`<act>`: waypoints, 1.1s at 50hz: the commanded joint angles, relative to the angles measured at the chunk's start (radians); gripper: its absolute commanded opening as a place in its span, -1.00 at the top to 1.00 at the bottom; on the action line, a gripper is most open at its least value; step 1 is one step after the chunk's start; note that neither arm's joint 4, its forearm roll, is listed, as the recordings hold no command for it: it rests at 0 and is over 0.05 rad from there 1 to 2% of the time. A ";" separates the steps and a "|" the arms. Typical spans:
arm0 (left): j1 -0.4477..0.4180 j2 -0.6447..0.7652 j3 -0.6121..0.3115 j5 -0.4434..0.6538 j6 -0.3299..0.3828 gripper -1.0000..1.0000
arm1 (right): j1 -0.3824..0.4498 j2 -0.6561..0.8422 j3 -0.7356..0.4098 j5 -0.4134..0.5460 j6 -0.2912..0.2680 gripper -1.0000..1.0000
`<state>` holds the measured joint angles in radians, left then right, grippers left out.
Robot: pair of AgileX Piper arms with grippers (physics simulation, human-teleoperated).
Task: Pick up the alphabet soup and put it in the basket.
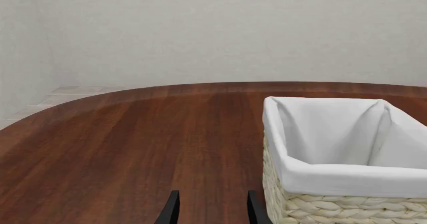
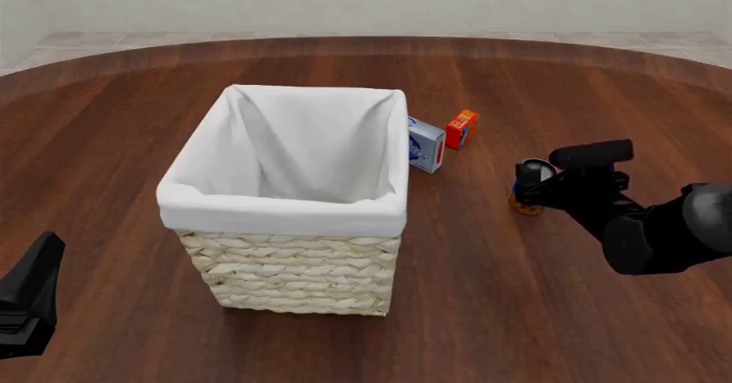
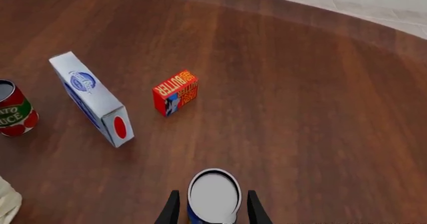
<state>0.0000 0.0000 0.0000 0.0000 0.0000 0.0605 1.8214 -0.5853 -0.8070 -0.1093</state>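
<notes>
right gripper [image 3: 213,211] fingers apart around soup can [image 3: 213,194] | basket [image 2: 286,207] at 9 o'clock | risk: off-centre closing tips can

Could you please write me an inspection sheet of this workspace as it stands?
Surface: dark brown wooden table, rounded far edge.
Job's things: blue-labelled soup can with grey lid upright on the table, right of the cream wicker basket with white liner; nothing visible inside the basket.
Clutter: blue-and-white box, orange-red butter box, red-labelled tomato sauce can.
Grippers: right gripper straddles the soup can, contact unclear; left gripper open, beside the basket, holding nothing.
Cables: nothing seen.
Surroundings: pale wall and tiled floor.
</notes>
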 commanded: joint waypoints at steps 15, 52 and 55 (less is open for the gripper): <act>0.000 0.000 0.000 0.000 0.000 -1.00 | -0.005 0.021 0.007 -0.024 0.015 -1.00; 0.000 0.000 0.000 0.000 0.000 -1.00 | -0.014 0.064 -0.007 -0.038 0.027 -1.00; 0.000 0.000 0.000 0.000 0.000 -1.00 | -0.013 0.064 -0.008 -0.037 0.029 -1.00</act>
<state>0.0000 0.0000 0.0000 0.0000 0.0000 0.0481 1.8774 -0.5883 -0.8434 -0.0864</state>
